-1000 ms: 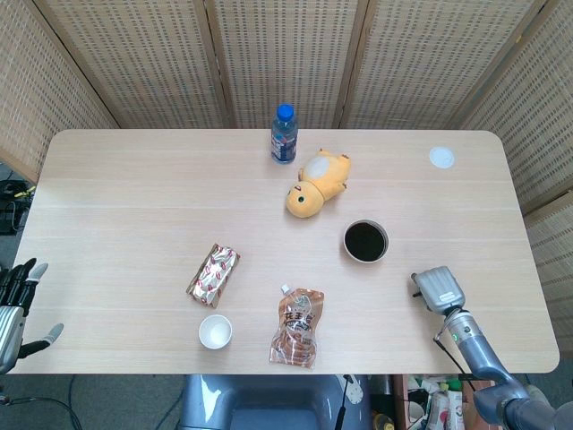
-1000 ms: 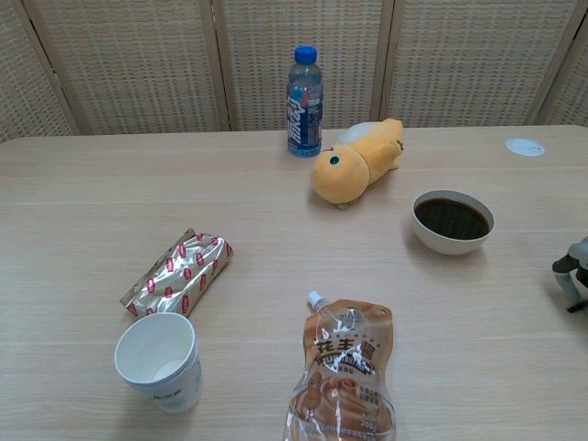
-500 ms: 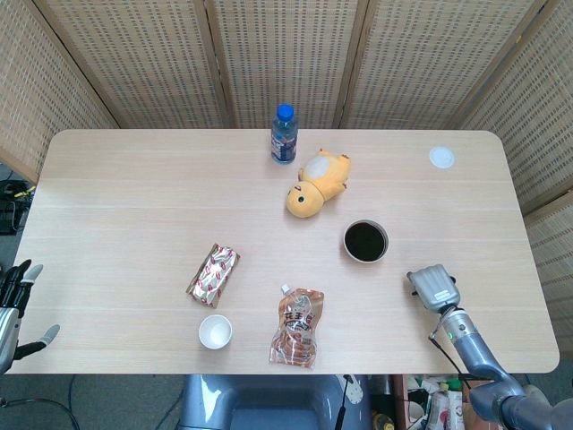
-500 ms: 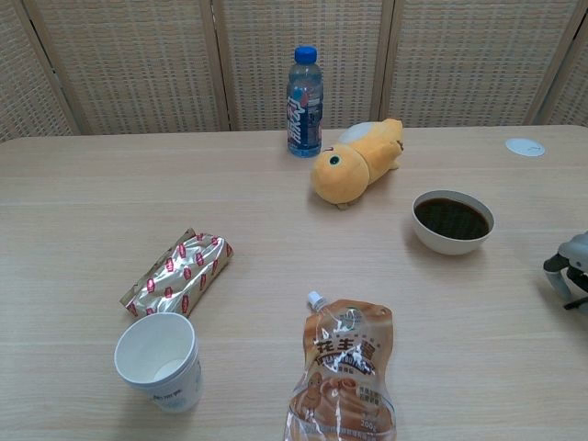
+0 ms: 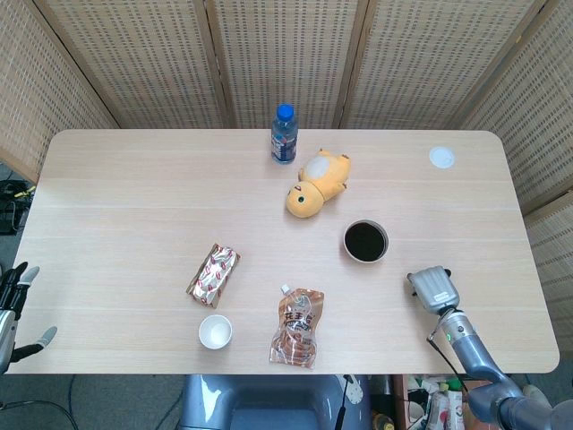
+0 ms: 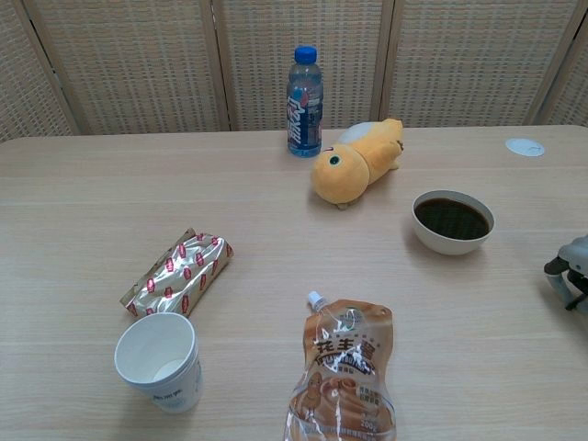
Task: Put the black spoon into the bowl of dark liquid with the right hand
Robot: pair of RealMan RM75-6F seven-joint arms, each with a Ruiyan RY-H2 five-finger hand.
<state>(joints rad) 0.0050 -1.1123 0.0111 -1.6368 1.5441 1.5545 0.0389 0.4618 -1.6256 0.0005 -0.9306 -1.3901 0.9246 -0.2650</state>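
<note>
The bowl of dark liquid (image 5: 365,241) (image 6: 452,220) stands right of the table's middle. My right hand (image 5: 433,288) (image 6: 570,268) hovers near the table's front right, a little to the right of the bowl and nearer me, with its fingers curled in. In the chest view a thin dark piece, seemingly the black spoon (image 6: 576,302), pokes out below the hand at the frame's edge; most of it is hidden. No spoon lies on the table. My left hand (image 5: 11,305) hangs off the table's front left corner with fingers spread and nothing in it.
A yellow plush toy (image 5: 316,182) and a blue-capped bottle (image 5: 284,134) stand behind the bowl. A brown snack pouch (image 5: 298,327), a white paper cup (image 5: 215,331) and a foil packet (image 5: 213,274) lie toward the front. A white lid (image 5: 440,158) sits back right.
My right hand has shifted slightly left, toward the bowl, still curled. My left hand has hardly moved at the frame's left edge.
</note>
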